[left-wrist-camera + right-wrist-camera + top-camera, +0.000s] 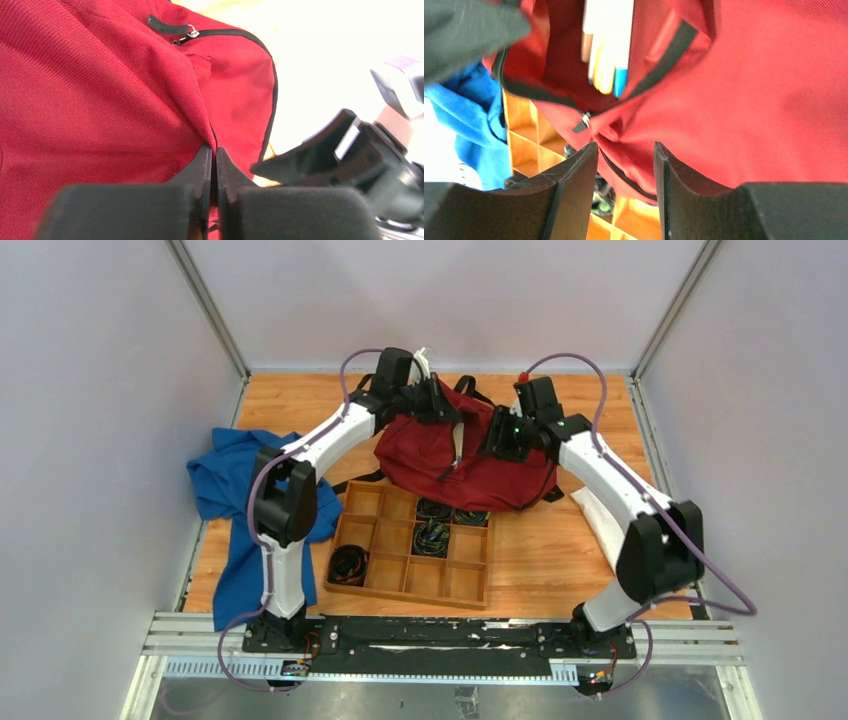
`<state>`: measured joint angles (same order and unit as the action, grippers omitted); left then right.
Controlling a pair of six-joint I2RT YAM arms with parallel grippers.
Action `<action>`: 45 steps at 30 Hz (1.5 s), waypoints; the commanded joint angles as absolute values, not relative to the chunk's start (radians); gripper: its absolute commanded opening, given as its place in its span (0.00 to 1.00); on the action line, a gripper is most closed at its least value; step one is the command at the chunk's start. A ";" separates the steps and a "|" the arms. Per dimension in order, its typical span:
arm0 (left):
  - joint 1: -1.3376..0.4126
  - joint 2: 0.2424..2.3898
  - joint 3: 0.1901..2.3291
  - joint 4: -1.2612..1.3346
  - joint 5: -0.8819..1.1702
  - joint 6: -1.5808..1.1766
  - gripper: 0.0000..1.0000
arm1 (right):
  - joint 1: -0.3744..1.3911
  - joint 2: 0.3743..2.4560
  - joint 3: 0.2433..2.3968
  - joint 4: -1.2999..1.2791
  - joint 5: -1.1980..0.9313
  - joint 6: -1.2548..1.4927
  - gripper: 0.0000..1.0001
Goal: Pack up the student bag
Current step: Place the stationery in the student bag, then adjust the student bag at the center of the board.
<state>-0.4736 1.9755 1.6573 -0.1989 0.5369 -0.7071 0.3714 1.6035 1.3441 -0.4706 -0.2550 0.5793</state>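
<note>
Two grippers of mine are crowding the student bag, which is lying at the far middle of the table, just behind the wooden tray. My left gripper is pinching the bag's red fabric beside a zipper, fingers pressed together. My right gripper is hovering with jaws spread at the open mouth, where pale sticks, perhaps pens, are showing.

— How do the 2 arms sit?
— Left arm and right arm both reach forward, elbows out, wrists turned inward toward each other.
— And the claws?
— Left claw pinched tight on student bag fabric; right claw fingers parted.
</note>
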 commanded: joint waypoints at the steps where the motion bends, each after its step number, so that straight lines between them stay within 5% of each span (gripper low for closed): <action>1: -0.515 2.076 1.813 -0.237 0.479 -0.709 0.23 | 0.373 1.458 1.217 -0.483 -0.161 0.493 0.49; 5: -0.521 2.193 1.960 -0.318 0.325 -0.702 0.35 | 0.367 1.385 1.126 -0.515 -0.091 0.476 0.48; 10: -0.555 2.290 2.089 -0.418 0.331 -0.657 0.66 | 0.313 1.363 1.060 -0.535 -0.114 0.477 0.44; 13: -0.569 2.280 2.136 -0.499 0.325 -0.585 0.71 | 0.301 1.378 1.071 -0.561 -0.127 0.466 0.38; 17: -0.568 2.138 2.084 -0.521 0.247 -0.529 0.70 | 0.299 1.395 1.113 -0.565 -0.139 0.463 0.24; 23: -0.531 1.930 1.946 -0.553 0.091 -0.476 0.53 | 0.302 1.466 1.193 -0.505 -0.197 0.526 0.00; 35: -0.466 1.739 1.737 -0.720 -0.021 -0.416 0.52 | 0.391 1.812 1.600 -0.346 -0.356 0.601 0.00; 45: -0.481 1.648 1.511 -0.651 0.239 -0.474 0.48 | 0.371 2.095 1.699 -0.408 -0.239 0.663 0.00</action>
<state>-0.4698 1.7199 1.5917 -0.6811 0.1276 -0.4511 0.3794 2.0499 1.6665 -0.3706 -0.2779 0.6292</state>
